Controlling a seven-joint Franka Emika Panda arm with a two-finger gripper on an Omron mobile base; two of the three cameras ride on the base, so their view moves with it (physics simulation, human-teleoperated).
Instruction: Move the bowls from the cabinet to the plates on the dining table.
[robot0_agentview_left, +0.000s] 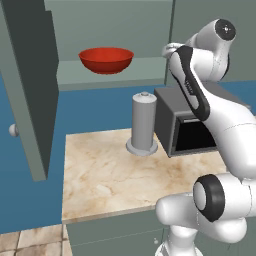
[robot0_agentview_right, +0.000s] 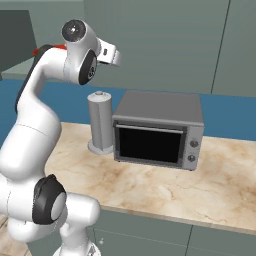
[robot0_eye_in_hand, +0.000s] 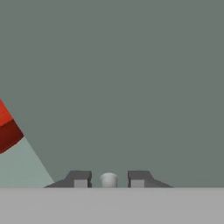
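**Arm at a Cabinet Knob, Red Bowl Not Yet Collected**

In the hand view the gripper (robot0_eye_in_hand: 108, 179) faced a flat grey-green cabinet door (robot0_eye_in_hand: 122, 78), with a small round grey knob (robot0_eye_in_hand: 108, 180) sitting between the two dark fingertips (robot0_eye_in_hand: 81, 179). The fingers stood close on either side of the knob with narrow gaps visible, so whether they had a firm hold could not be told.

The red bowl (robot0_agentview_left: 106, 60) rested upright on the pale green shelf (robot0_agentview_left: 110, 75) inside the cabinet, whose left door (robot0_agentview_left: 30, 85) stood swung open. A slice of the bowl appeared at the left edge of the hand view, beside the closed door panel. The wood-grain bowl, the plates and the dining table were not to be made out.

Below, on the marble-patterned counter (robot0_agentview_left: 100, 175), stood a grey cylindrical canister (robot0_agentview_left: 144, 125) and, just beside it, a grey toaster oven (robot0_agentview_right: 157, 130).

By the look of it, the task was at an early stage: no bowl had been lifted. Likely the remaining door was being dealt with; both bowls remained to be carried over.
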